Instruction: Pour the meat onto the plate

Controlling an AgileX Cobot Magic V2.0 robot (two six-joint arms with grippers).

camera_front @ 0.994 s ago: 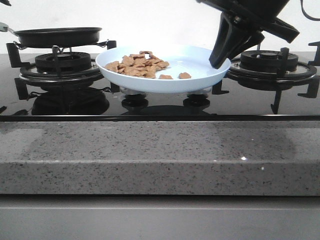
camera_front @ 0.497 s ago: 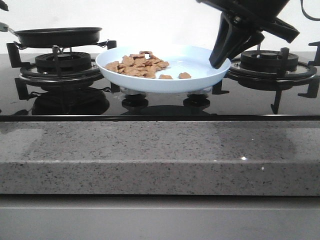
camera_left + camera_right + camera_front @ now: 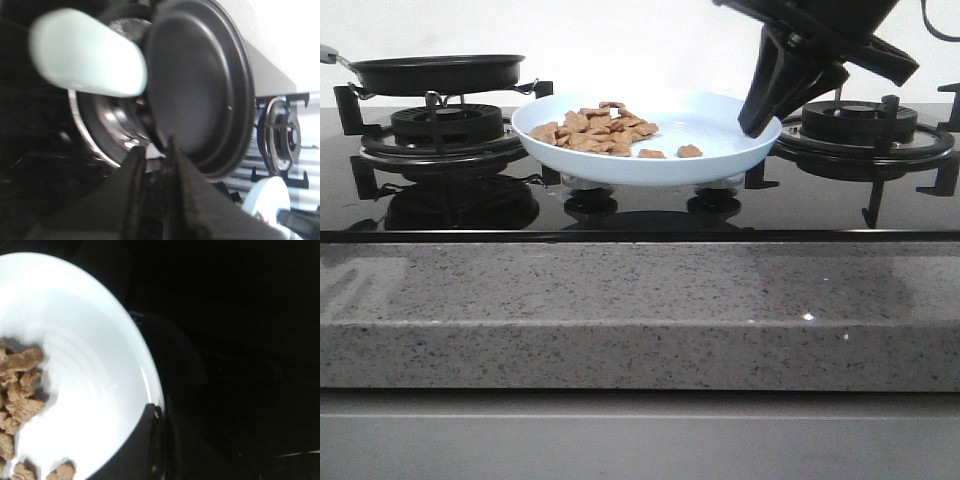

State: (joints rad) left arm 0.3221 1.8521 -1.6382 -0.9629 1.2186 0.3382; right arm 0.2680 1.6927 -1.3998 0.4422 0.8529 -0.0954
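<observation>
The right gripper [image 3: 757, 122] is clamped on the plate [image 3: 720, 158] rim at three o'clock; the meat [image 3: 600, 130] heaps toward nine o'clock.

In front of me a grey speckled stone worktop [image 3: 640, 310] carries a glossy black glass hob [image 3: 640, 215] set into it. On the hob stand two black burners with grates: one on my left [image 3: 445, 135], one on my right [image 3: 860, 130]. A black frying pan [image 3: 435, 72] rests on the left grate. Between the burners sits the pale-blue plate [image 3: 720, 150], raised over the hob's two round knobs [image 3: 590, 200], with the meat [image 3: 595, 130] heaped on its left part.
</observation>
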